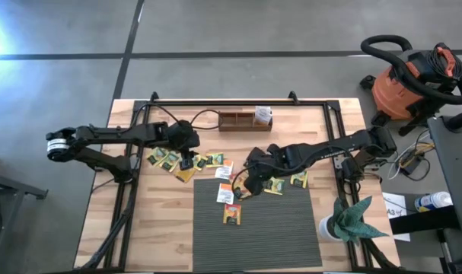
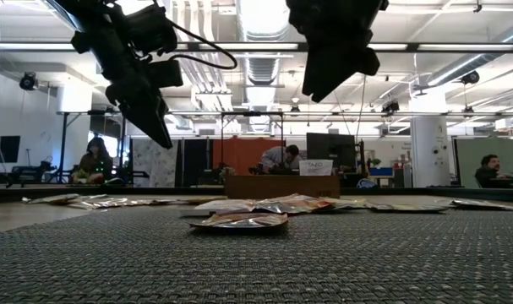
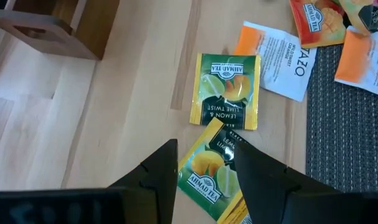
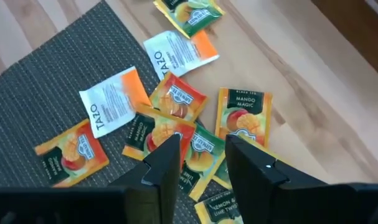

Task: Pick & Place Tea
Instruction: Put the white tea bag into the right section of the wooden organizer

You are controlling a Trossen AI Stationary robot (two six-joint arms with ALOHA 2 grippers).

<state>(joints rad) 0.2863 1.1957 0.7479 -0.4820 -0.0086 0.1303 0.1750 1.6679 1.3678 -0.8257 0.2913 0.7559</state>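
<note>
Across the pale wooden table (image 1: 162, 228), a dark ribbed mat (image 1: 280, 228) covers the near middle, its lower half bare. At the far edge sits a brown three-compartment wooden tray (image 1: 244, 119). Small flat square tea sachets (image 1: 231, 192), yellow-green, orange and white, lie scattered from the wood left of the mat onto the mat's far edge. Reaching in from the left, the left gripper (image 1: 186, 162) hangs above a yellow-green sachet (image 3: 208, 167), fingers apart, holding nothing. Stretched from the right, the right gripper (image 1: 246, 183) hovers over the piled sachets, fingers parted, empty.
</note>
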